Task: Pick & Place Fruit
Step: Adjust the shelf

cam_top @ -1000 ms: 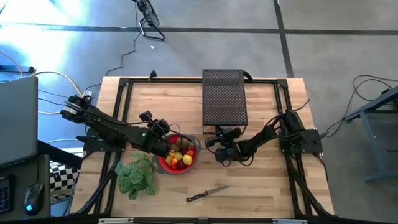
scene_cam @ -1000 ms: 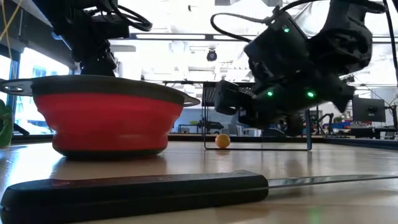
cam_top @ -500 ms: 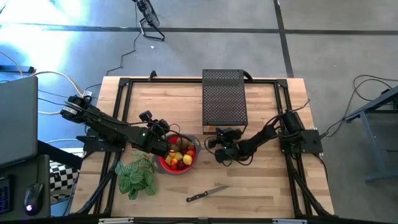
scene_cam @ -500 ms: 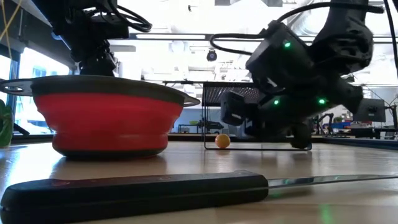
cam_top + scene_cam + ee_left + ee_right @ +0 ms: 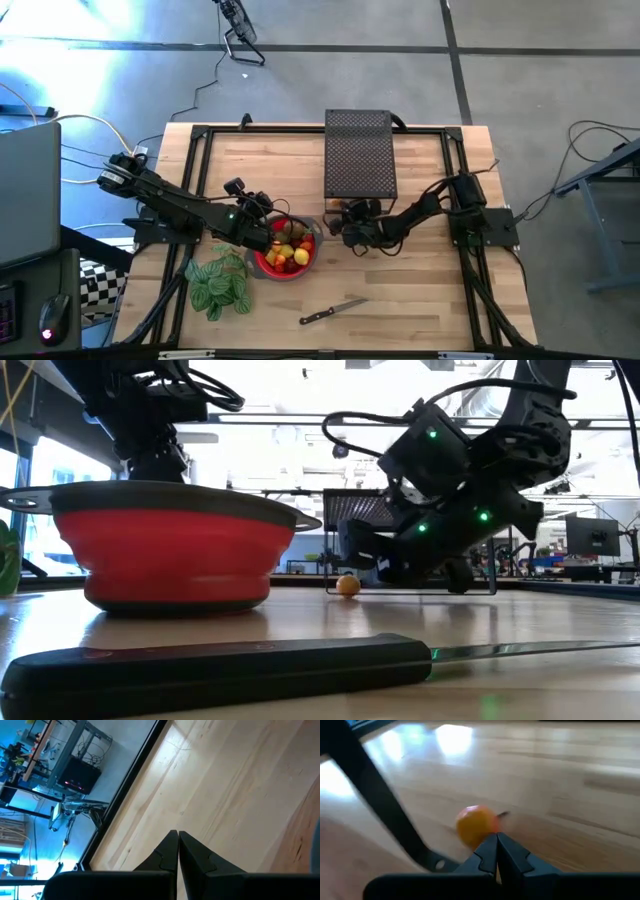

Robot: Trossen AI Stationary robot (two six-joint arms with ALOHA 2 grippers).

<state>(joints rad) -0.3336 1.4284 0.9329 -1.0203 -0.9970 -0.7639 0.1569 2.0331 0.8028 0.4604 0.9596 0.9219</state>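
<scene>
While both arms' jaws are shut empty, right gripper (image 5: 346, 226) hides the orange fruit (image 5: 476, 825) overhead.

From table level the bowl (image 5: 165, 555) wall hides the fruit inside. The knife (image 5: 230, 665) blade runs off the edge. Overhead, the right arm covers the orange fruit (image 5: 347, 585).

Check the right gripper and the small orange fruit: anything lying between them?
Nothing: in the right wrist view the shut right gripper points straight at the orange fruit, no object between.
</scene>
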